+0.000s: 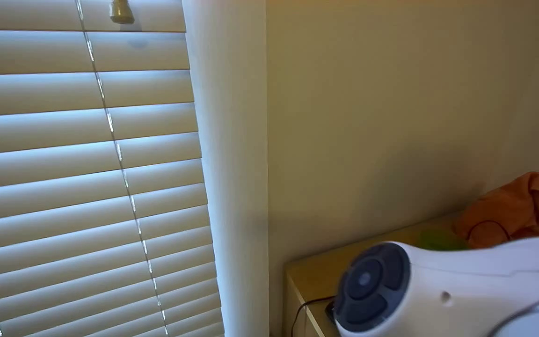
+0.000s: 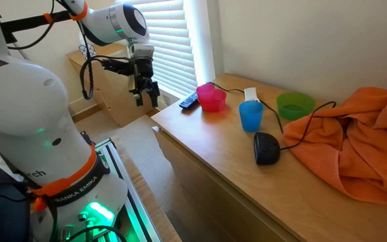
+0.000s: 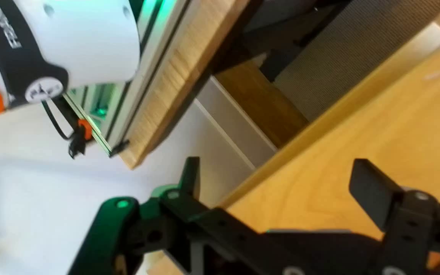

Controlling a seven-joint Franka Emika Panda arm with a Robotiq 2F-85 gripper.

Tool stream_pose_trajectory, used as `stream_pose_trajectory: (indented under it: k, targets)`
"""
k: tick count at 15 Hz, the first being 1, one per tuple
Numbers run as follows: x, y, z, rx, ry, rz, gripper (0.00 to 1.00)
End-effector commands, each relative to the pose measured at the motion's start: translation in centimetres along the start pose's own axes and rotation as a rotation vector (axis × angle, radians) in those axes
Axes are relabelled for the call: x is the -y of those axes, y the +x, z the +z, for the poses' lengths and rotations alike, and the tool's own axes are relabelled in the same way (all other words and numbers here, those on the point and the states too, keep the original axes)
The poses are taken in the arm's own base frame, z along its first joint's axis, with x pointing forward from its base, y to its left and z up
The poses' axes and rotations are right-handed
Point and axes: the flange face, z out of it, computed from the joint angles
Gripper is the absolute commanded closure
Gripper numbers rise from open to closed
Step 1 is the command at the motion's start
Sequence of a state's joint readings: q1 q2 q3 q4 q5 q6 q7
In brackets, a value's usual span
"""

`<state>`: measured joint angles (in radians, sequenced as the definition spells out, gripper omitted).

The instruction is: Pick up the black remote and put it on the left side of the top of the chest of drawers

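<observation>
Wrist view: looking at a spread, empty hand (image 3: 281, 186), maybe with nothing left to carry. In an exterior view, spotting the black remote (image 2: 189, 100) on the bench (image 2: 264, 181), far end, beside pink cups (image 2: 211, 101), likely there to count as "left".

Each view's edge crops the chest of drawers (image 2: 228, 156).

Pink cups (image 2: 212, 98) just beside black remote (image 2: 189, 100), open air above.
</observation>
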<state>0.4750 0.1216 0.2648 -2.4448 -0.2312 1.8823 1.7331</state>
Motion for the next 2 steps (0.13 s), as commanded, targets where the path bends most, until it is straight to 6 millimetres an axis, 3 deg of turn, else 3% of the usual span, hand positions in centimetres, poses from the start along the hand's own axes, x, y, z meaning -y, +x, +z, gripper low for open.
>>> stream_pose_trajectory:
  k: [1,2]
  targets:
    - [-1.0,-0.57,1.04,0.029,-0.016,0.041,0.0]
    - [-1.9,-1.02,1.96,0.045,-0.027,0.07,0.0]
